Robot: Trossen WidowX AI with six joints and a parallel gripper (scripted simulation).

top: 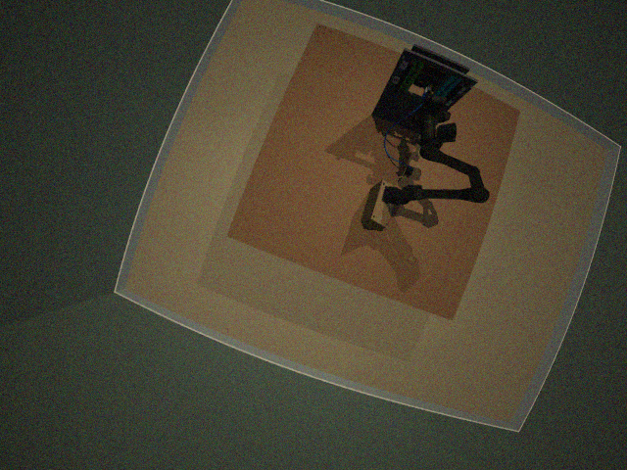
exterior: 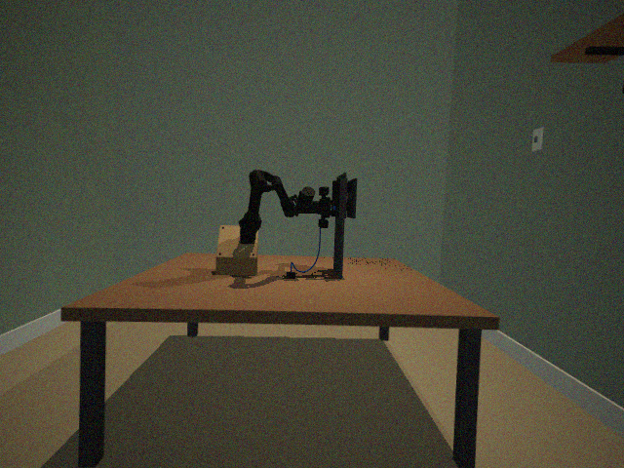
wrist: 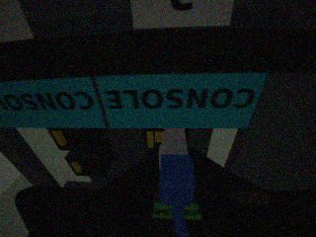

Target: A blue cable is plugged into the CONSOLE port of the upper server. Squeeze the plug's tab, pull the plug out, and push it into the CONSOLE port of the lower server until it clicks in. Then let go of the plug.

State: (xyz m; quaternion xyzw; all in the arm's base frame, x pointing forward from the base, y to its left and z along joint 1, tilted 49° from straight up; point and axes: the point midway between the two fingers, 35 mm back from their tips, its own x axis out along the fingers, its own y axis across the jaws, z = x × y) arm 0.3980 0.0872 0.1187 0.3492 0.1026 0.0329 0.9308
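Wrist view: gripper (wrist: 173,153) (exterior: 333,207) clenched on blue plug (wrist: 178,179), nose pointing toward twelve at the port under the CONSOLE label (wrist: 180,100), presumably gripped so for a straight push. Cable (wrist: 181,228) (exterior: 319,252) trails toward six. Which server: cannot tell.

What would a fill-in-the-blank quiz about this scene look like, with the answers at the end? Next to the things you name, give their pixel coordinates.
1. The gripper (top: 427,96) (exterior: 331,206) (wrist: 173,153) is closed on a plug (wrist: 177,179) whose colour is ____.
2. The word printed in dark capitals on the teal label (wrist: 180,100) above the plug is ____.
3. In the exterior view, the light-coloured box (exterior: 236,265) behind the arm's foot stands on a ____.
4. In the wrist view, the cable (wrist: 182,224) leaves the plug at the ____ of the picture.

Missing words: blue; CONSOLE; table; bottom.
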